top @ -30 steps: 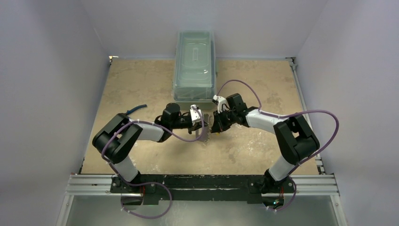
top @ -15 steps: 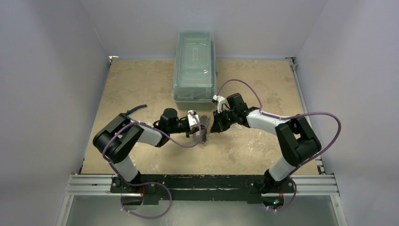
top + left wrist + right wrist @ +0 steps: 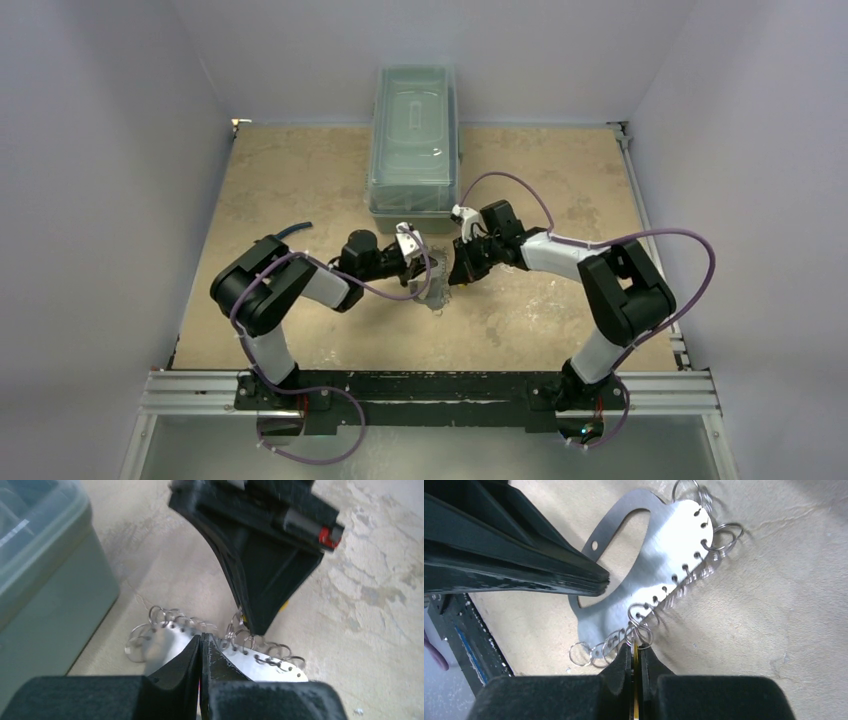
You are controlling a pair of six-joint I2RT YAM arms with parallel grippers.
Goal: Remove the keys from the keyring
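At mid-frame, our left end effector [image 3: 200, 649] is shut above the keyring [image 3: 664, 555] while the right end effector [image 3: 635, 650] is pinching a yellow key [image 3: 636, 680].

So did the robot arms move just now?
A little. The left arm's elbow swung in toward the middle and its wrist turned a bit. The left gripper is shut above the keyring, which tipped over to lie flatter. The right gripper barely moved and still pinches the yellow key. The box stayed put.
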